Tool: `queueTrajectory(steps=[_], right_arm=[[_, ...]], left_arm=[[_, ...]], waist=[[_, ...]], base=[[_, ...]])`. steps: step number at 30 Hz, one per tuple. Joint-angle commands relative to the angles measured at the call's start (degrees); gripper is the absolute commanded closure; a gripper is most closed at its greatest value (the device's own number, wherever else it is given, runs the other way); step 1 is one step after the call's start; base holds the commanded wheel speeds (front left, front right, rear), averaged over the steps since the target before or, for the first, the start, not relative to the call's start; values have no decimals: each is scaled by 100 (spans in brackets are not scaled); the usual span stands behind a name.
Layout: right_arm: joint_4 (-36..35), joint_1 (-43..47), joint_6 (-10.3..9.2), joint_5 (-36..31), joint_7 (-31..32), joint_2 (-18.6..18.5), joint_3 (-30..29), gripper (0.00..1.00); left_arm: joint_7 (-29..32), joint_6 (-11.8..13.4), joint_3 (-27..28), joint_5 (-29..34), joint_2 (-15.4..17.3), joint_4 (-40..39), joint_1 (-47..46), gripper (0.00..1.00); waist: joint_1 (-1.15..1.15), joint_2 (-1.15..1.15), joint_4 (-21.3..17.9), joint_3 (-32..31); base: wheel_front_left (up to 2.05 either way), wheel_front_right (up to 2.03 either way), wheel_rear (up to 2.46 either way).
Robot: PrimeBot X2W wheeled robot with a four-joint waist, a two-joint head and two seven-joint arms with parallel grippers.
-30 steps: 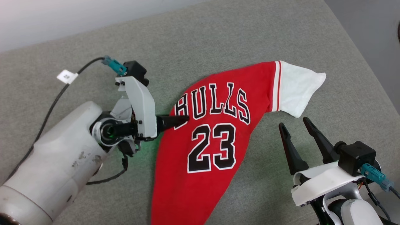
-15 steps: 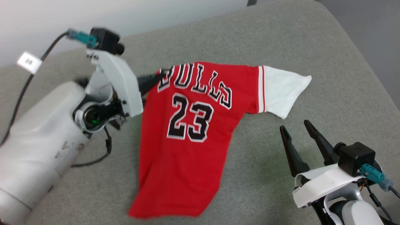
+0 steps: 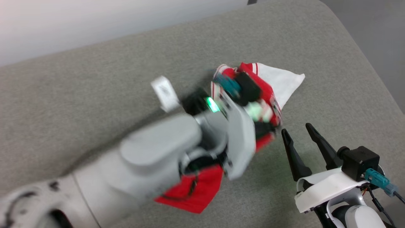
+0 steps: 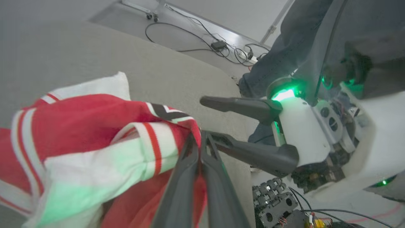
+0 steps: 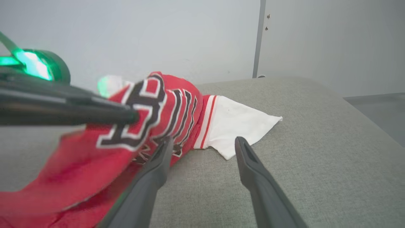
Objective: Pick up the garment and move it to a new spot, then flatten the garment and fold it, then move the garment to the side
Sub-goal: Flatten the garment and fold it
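The garment, a red jersey with white sleeves, hangs bunched from my left gripper, which is shut on a fold of its red cloth beside the striped trim. In the head view my blurred left forearm crosses over the garment and hides most of it; one white sleeve lies flat on the grey cushion. In the right wrist view the left gripper pinches the garment at the black lettering. My right gripper stands open just right of the bunched cloth, nothing between its fingers.
The grey cushion's rounded right edge drops to the floor. A pale wall runs behind it. In the left wrist view, cables lie on the floor and a person's leg in blue trousers stands behind my right gripper.
My left gripper shut on the garment's left edge, lifted it and swept right toward the right gripper, bunching the cloth. The right gripper stayed where it was, open.
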Motion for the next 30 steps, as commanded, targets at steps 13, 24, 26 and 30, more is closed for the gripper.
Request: queueTrajectory(steps=[13, 24, 26, 30], right_arm=[[204, 52, -4, 36, -222, 105, -132, 0], [125, 57, -4, 62, -151, 120, -127, 0], [108, 8, -5, 79, -149, 121, -92, 0], [110, -8, -4, 98, -192, 128, -60, 0]], left_arm=[[475, -8, -40, -69, 162, 435, 578, 0], [908, -8, -45, -186, 702, 242, 14, 0], [1021, -8, -45, -243, 660, 341, 30, 0], [1115, -8, -44, -224, 612, 592, 84, 0]], waist=[[0, 0, -71, 84], [0, 0, 69, 7], [0, 0, 24, 40], [0, 0, -117, 135]], base=[[0, 0, 0], [0, 0, 0], [0, 0, 0], [0, 0, 0]])
